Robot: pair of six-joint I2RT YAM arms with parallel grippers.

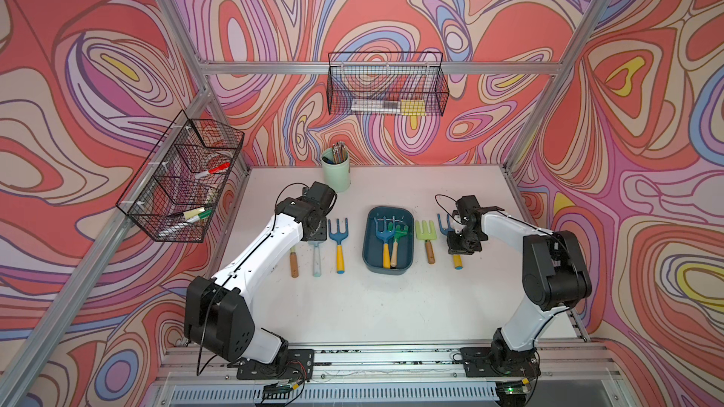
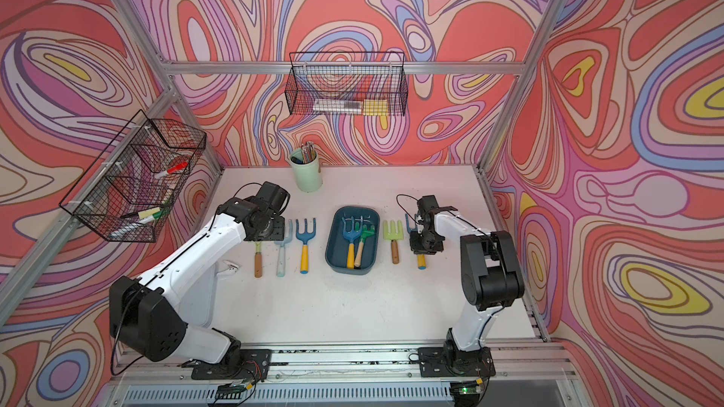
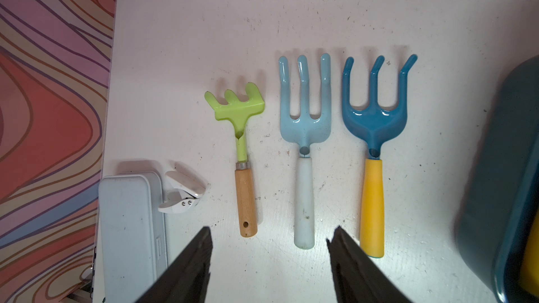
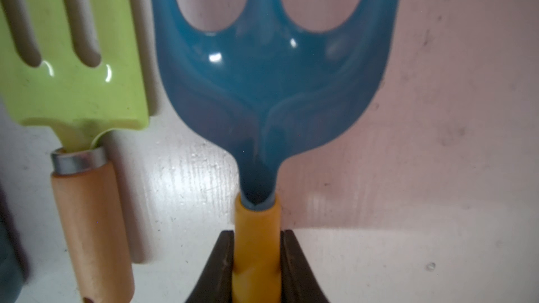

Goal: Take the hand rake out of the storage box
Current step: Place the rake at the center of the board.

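The dark teal storage box [image 1: 366, 244] [image 2: 331, 244] stands mid-table; its edge also shows in the left wrist view [image 3: 495, 170]. Inside lie a blue hand rake with a yellow handle [image 1: 386, 238] and a green one with a wooden handle [image 1: 399, 236]. Right of the box, my right gripper [image 1: 460, 246] [image 4: 256, 246] is shut on the yellow handle of another blue hand rake [image 4: 268, 83] [image 1: 444, 225], held low at the table; I cannot tell if it touches. My left gripper [image 3: 271, 231] [image 1: 315, 231] hangs open and empty over the tools left of the box.
A lime rake [image 1: 426, 233] lies between the box and the held rake. Left of the box lie a lime rake [image 3: 243, 147], a pale blue fork [image 3: 304, 129] and a blue fork [image 3: 374, 129]. A white tin [image 3: 131, 228], a clip [image 3: 182, 192], a green cup [image 1: 336, 170] and two wire baskets [image 1: 180, 189] [image 1: 386, 88] stand around.
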